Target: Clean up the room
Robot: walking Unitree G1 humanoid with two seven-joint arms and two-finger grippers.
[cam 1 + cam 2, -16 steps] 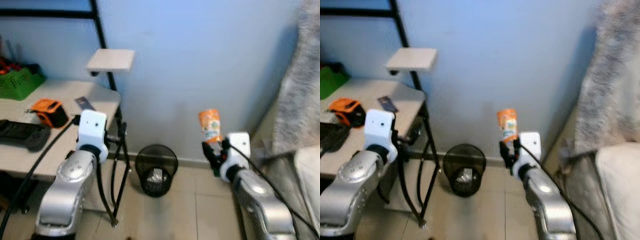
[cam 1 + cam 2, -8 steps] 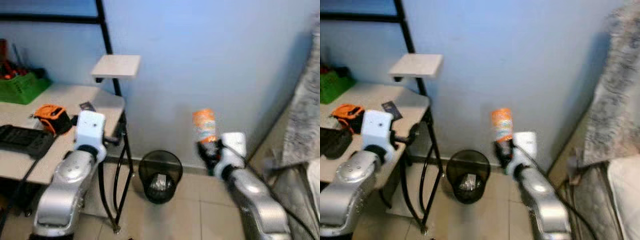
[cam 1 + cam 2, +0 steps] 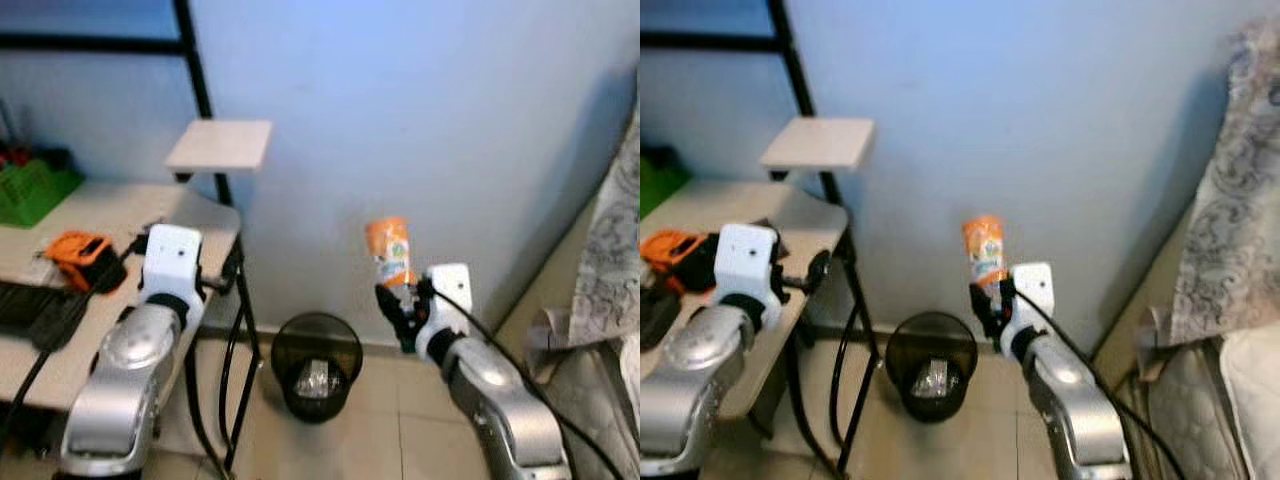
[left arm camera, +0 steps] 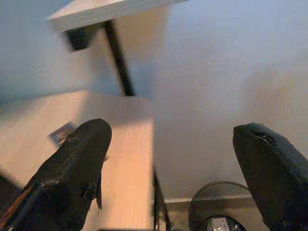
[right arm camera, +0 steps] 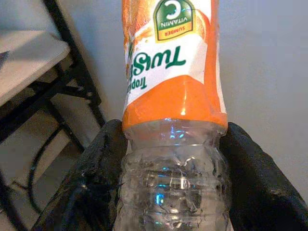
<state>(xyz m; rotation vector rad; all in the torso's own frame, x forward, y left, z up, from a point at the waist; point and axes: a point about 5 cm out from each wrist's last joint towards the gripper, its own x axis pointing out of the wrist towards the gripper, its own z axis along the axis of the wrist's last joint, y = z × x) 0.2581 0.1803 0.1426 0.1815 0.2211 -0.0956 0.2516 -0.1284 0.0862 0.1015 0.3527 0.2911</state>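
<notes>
My right gripper [image 3: 402, 312] is shut on an empty plastic bottle [image 3: 390, 252] with an orange and white label, held upside down and upright in front of the blue wall. The wrist view shows the bottle [image 5: 173, 120] clamped between both black fingers [image 5: 98, 183]. A black mesh waste bin [image 3: 317, 363] with crumpled rubbish inside stands on the tiled floor, below and to the left of the bottle. My left gripper [image 4: 178, 173] is open and holds nothing; it hangs by the desk corner.
A beige desk [image 3: 120, 205] with black metal legs [image 3: 245, 330] stands at the left, carrying an orange device [image 3: 80, 258], a green basket [image 3: 30, 185] and a black case. A small shelf [image 3: 218, 145] juts from the frame. A patterned blanket [image 3: 615, 250] and bedding are at the right.
The camera has shifted, so the scene sits differently. My right gripper still holds the bottle, now further left in view, closer above the bin.
</notes>
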